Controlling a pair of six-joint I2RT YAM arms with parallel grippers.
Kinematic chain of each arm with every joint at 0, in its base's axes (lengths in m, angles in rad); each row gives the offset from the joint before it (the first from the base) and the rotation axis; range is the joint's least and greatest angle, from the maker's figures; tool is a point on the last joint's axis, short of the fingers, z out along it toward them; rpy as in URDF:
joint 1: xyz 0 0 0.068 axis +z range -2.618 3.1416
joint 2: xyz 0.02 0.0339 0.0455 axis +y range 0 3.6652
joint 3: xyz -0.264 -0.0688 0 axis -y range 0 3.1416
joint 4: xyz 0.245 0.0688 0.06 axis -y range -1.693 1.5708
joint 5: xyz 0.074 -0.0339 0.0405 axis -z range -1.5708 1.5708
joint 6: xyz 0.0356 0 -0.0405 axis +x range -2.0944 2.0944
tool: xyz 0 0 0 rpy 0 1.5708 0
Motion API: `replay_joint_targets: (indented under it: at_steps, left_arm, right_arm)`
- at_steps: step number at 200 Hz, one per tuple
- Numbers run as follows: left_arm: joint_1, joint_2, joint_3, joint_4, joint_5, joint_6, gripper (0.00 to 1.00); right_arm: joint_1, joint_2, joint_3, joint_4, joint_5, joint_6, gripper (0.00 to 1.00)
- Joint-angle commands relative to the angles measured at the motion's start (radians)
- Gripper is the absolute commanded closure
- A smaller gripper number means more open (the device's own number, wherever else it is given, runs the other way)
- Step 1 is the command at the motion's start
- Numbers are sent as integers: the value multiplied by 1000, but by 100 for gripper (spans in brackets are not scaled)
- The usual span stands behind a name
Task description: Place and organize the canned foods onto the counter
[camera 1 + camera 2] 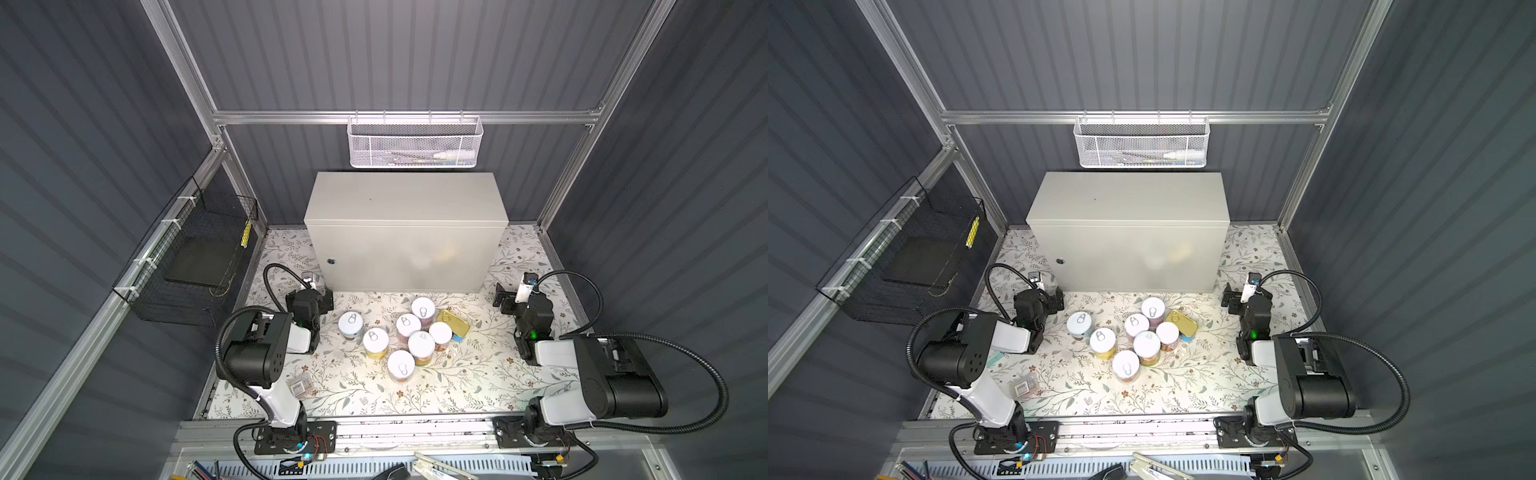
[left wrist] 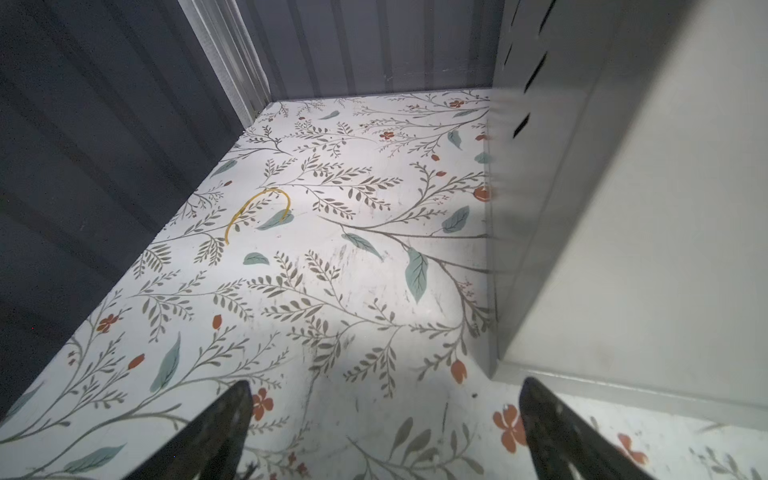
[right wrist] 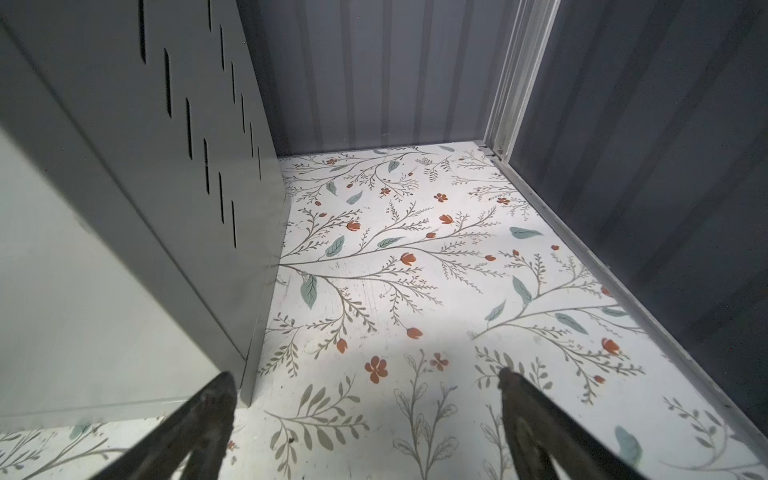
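Left gripper [image 2: 384, 390]: jaws spread wide, nothing between them, low over the mat [image 2: 332, 257] just beside the counter's [image 2: 665, 249] front left corner; right gripper [image 3: 365, 378]: jaws equally wide and empty, just beside the front right corner of the counter, whose slotted side wall shows in the right wrist view. In both top views the seven cans [image 1: 421, 345] stand upright in a loose cluster on the mat in front of the counter, between the two arms, pull-tab tops up; one can [image 1: 351, 323] sits slightly apart on the left of the group, nearest the left gripper; the gold tin [image 1: 453, 323] lies tilted at the cluster's right edge, touching its neighbours. The counter stands against the back wall, flat top up, round lock low on its front face. Further out: a clear packet [image 1: 300, 386] on the mat near the left arm's base; a yellow band [image 2: 257, 212] on the mat left of the counter; white basket [image 1: 415, 143] on the rear rail above the counter; black basket [image 1: 195, 257] on the left rail.
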Motion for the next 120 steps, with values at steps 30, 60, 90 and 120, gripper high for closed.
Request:
replay_joint_targets:
  at_steps: [30,60,90,120]
  left_arm:
    - [-7,6,-6,32,-14,15,0]
    - [-7,6,-6,31,-14,15,0]
    - [-7,6,-7,32,-14,15,0]
    - [-7,7,-5,31,-14,16,0]
  right_arm:
    - [-4,-4,15,7,-7,-6,1]
    - [-5,-3,19,2,-7,-5,1]
    - [-19,-4,29,-20,-2,15,1]
    - [-20,-3,30,-22,5,20,1]
